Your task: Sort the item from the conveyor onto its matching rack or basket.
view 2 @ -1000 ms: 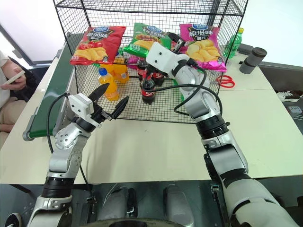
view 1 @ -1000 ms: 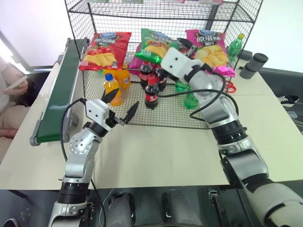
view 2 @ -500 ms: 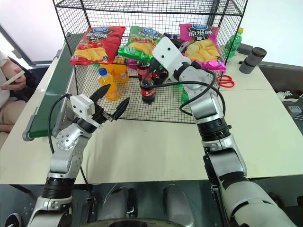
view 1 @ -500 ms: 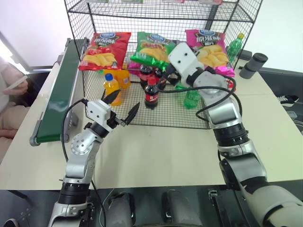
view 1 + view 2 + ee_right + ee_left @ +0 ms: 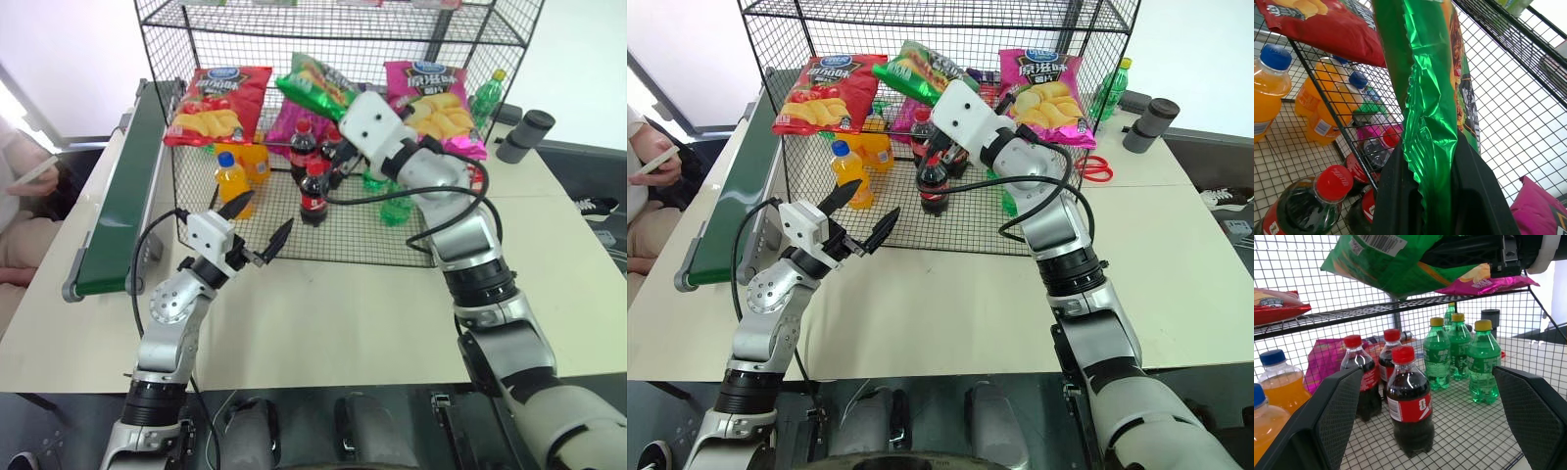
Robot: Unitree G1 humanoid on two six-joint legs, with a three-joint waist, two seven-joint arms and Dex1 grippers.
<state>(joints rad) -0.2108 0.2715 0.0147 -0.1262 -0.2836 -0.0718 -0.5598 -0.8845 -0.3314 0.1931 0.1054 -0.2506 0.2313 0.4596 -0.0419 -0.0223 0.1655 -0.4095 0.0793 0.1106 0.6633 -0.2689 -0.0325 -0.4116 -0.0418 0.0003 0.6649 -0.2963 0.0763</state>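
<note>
The right gripper [image 5: 1432, 171] is pinching the green crisps bag [image 5: 1432, 93] between its fingers over the rack [image 5: 411, 250] tier (left gripper [image 5: 257, 227] gaping idle), needing level, gentle placement.

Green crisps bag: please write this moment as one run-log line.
right tool: shut on green crisps bag | bag: tilted at rack shelf | left tool: open

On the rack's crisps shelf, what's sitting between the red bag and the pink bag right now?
The green crisps bag, tilted and lifted off the shelf, pinched in the right gripper. It hangs between the red bag and pink bag, seen in both eye views.
</note>
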